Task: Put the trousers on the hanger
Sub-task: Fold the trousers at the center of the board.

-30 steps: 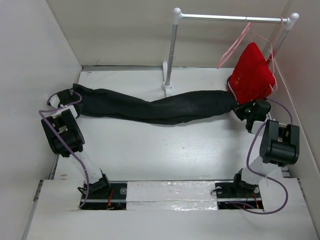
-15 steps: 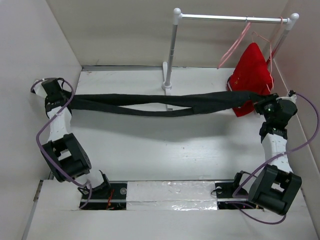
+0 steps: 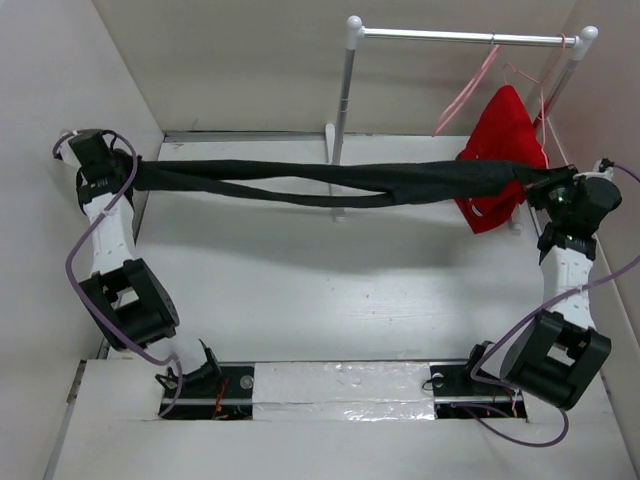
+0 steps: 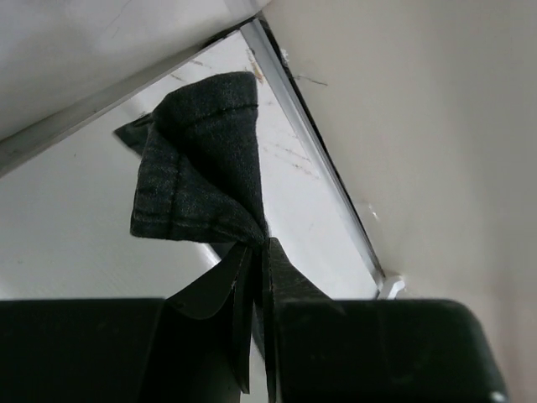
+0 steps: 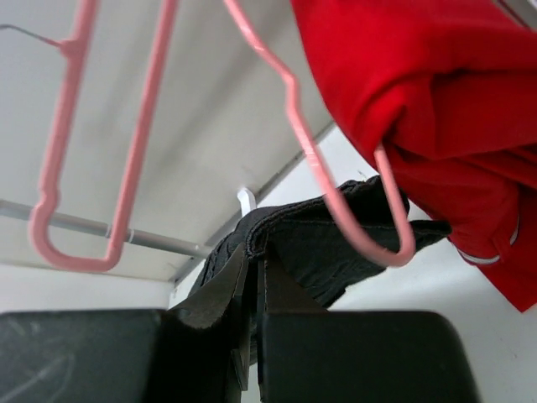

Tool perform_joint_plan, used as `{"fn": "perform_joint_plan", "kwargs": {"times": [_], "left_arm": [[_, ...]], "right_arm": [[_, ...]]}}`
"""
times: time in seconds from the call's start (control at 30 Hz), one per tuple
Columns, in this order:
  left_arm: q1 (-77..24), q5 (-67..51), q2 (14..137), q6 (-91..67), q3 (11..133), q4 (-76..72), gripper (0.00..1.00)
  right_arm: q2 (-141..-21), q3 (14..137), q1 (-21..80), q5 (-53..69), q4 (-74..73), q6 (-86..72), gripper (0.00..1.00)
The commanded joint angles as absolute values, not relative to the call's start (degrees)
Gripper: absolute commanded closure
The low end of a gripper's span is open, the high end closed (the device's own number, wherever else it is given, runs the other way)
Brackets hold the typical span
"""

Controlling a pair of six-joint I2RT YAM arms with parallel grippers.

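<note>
The black trousers (image 3: 330,185) hang stretched and twisted in the air between my two grippers, across the back of the table. My left gripper (image 3: 135,178) is shut on their left end, near the left wall. In the left wrist view the fabric (image 4: 201,168) fans out from the shut gripper (image 4: 258,248). My right gripper (image 3: 548,185) is shut on the right end, just right of the red garment. In the right wrist view the cloth (image 5: 310,243) sits in the shut gripper (image 5: 254,252). The empty pale-pink hanger (image 3: 465,95) hangs tilted on the rail; it also shows in the right wrist view (image 5: 59,143).
A white rack with a metal rail (image 3: 430,35) and post (image 3: 343,100) stands at the back. A red garment (image 3: 500,130) hangs on a second pink hanger (image 5: 336,193), behind the trousers' right end. Walls close in on the left (image 3: 50,110) and right (image 3: 610,90).
Both arms rose and reached outward and back. The trousers went from lying slack on the table to being lifted and pulled taut, their right end now across the front of the red garment.
</note>
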State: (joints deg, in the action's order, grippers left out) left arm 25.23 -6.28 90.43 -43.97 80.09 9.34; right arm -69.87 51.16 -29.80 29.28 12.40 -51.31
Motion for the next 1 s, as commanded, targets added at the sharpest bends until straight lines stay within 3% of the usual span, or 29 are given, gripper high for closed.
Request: {"fn": "perform_joint_plan", "kwargs": {"times": [0.0,0.2,0.3,0.6,0.8,0.87,0.9,0.93,0.97], "left_arm": [[26.72,-5.01,83.34,-44.47,75.96,3.0,1.0],[27.77,-3.17,81.21,-43.42,52.85,-5.35,1.0],[30.14,-4.39,84.01,-43.59,45.37,-7.99,1.0],[30.15,1.74,83.5,-43.85,41.92,-2.56,1.0],[30.15,5.8,77.27,-43.15,43.86,-0.18,0.97],[28.39,6.06,76.99,-43.5,43.86,-0.09,0.68],[27.87,5.72,77.34,-43.07,43.86,-0.52,0.27],[27.86,3.28,77.6,-42.37,44.03,-1.05,0.02],[27.86,1.69,77.96,-42.19,44.9,-1.05,0.01]], "right_arm": [[-66.8,49.15,-31.73,28.91,16.35,-51.33,1.0],[-70.48,28.34,-33.92,30.24,27.59,-51.33,1.0],[-74.95,23.58,-41.73,35.92,29.34,-50.36,1.0],[-74.8,17.85,-50.26,34.27,25.41,-48.34,1.0],[-62.42,18.46,-51.68,29.46,13.13,-41.76,1.0],[-59.25,18.28,-51.16,27.96,13.18,-41.05,0.6],[-57.93,18.72,-51.15,26.3,12.05,-41.04,0.44],[-57.83,19.16,-50.54,26.19,11.0,-40.78,0.3],[-58.09,19.68,-50.54,26.19,10.03,-40.09,0.16]]}}
